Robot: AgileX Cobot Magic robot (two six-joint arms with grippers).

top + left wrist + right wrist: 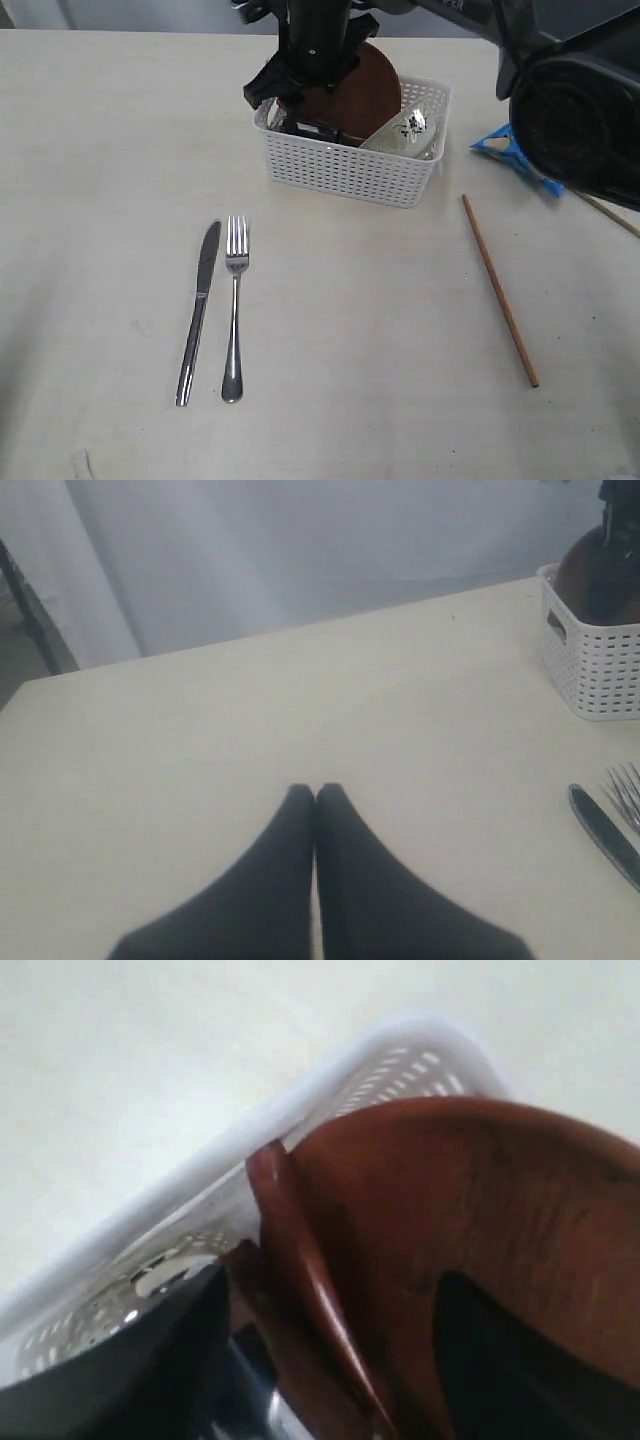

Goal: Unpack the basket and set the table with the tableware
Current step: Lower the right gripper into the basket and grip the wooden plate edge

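The white basket [345,170] stands at the table's [100,150] far middle. A brown round plate [355,95] leans on edge inside it, beside a pale, see-through cup [412,125]. My right gripper [305,95] reaches down into the basket and is open. Its dark fingers [150,1360] stand on either side of the plate's rim [300,1250], with gaps to it. A steel knife [200,305] and fork [235,300] lie side by side on the near table. One wooden chopstick [500,290] lies to the right. My left gripper [315,792] is shut and empty above bare table.
A blue bag [510,150] lies right of the basket, partly behind the right arm [580,110]. A second thin stick [610,215] shows at the right edge. In the left wrist view the basket [595,670], knife [605,835] and fork tines [628,788] sit off to one side.
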